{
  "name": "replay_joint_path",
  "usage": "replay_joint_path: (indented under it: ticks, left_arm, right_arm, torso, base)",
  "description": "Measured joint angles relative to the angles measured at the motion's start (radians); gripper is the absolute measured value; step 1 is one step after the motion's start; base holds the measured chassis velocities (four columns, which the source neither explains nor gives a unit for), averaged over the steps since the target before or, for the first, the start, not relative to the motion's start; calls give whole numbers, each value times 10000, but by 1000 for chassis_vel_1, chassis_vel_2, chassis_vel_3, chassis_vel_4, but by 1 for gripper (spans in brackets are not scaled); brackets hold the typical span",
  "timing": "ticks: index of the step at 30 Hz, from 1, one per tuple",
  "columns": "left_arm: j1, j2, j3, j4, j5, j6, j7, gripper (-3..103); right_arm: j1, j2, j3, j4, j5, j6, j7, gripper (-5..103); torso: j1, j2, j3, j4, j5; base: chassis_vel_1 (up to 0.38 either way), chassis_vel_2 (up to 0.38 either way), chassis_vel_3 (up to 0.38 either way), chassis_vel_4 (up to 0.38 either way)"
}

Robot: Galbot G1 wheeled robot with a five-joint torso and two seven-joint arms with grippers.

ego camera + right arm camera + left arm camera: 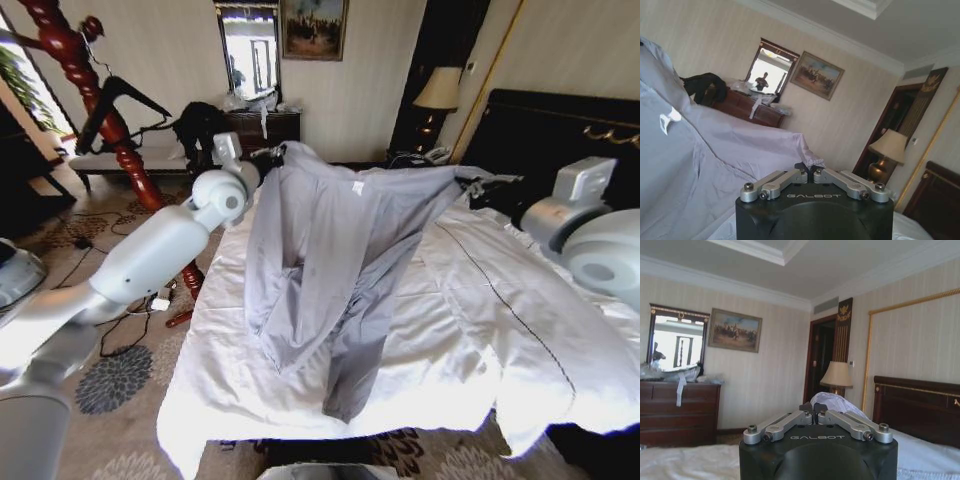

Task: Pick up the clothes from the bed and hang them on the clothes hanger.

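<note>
— Above the bed [470,310], what are we holding up?
— We have the clothes [330,250], a thin pair of grey trousers, stretched between our two grippers, its crumpled panels draping down onto the wrinkled white duvet. A small white label shows at the waistband.
— And our grip?
— Our left gripper [813,411] is pinched closed on a bunched grey fold; our right gripper [807,168] is likewise closed on the fabric's edge.
— What stands around us?
— The clothes hanger [120,105], slim and black, hangs on the red turned-wood coat stand [100,100] off to our left, well apart from the trousers. A dark wooden dresser [265,125] with a mirror [250,50] and a framed painting [314,28] sits against the striped wall; a lamp [438,92] stands beside the black headboard [560,125].
— Our arms?
— Left arm reaches forward and up, elbow bent; the right is raised over the bed's right side.
</note>
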Motion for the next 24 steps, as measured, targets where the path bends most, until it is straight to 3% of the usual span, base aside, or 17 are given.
replay_joint_path:
  ticks: [5,14,24]
  left_arm:
    - [-716,-399,310,622,-21,188,-53,0]
    - [-672,-560,392,959,-59,307,-45,0]
    - [-151,-250,221,4,-90,336,-501,0]
  right_arm:
    - [-45,-428,10,-1016,-177,543,-343,1]
    - [-219,-521,-37,-2063,-314,1207,-800,1]
    - [-167,-100,-53,-193,-228,952,-697,0]
  torso:
    - [0,-1,0,-6,4]
    - [0,-1,1,-4,-1]
    - [-2,0,-1,1,-6]
  base:
    - [0,0,0,0]
    - [0,0,0,0]
    - [0,0,0,0]
